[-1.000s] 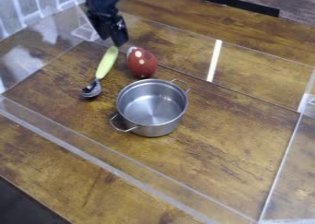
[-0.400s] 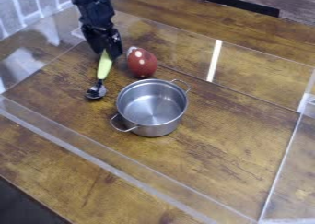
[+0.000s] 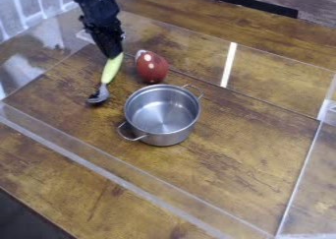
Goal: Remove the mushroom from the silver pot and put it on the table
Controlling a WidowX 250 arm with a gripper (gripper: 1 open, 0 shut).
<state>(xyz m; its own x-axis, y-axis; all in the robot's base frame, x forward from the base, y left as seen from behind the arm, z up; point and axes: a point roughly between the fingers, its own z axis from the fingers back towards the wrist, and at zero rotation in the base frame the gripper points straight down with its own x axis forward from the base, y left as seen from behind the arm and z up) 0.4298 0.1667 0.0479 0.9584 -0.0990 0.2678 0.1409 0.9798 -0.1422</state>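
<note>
The silver pot (image 3: 161, 115) sat empty. The mushroom (image 3: 151, 66) lay beside it on the table (image 3: 250, 154). The tool (image 3: 109, 48), its fingers together, held the spoon's yellow handle.

The dark brown wood-plank tabletop (image 3: 250, 135), edged by clear acrylic walls (image 3: 305, 189), carries a silver pot (image 3: 161, 115) near the middle. Just beyond it, to the far left, lie a red mushroom (image 3: 152, 66) and a yellow-handled spoon (image 3: 104, 84).
</note>
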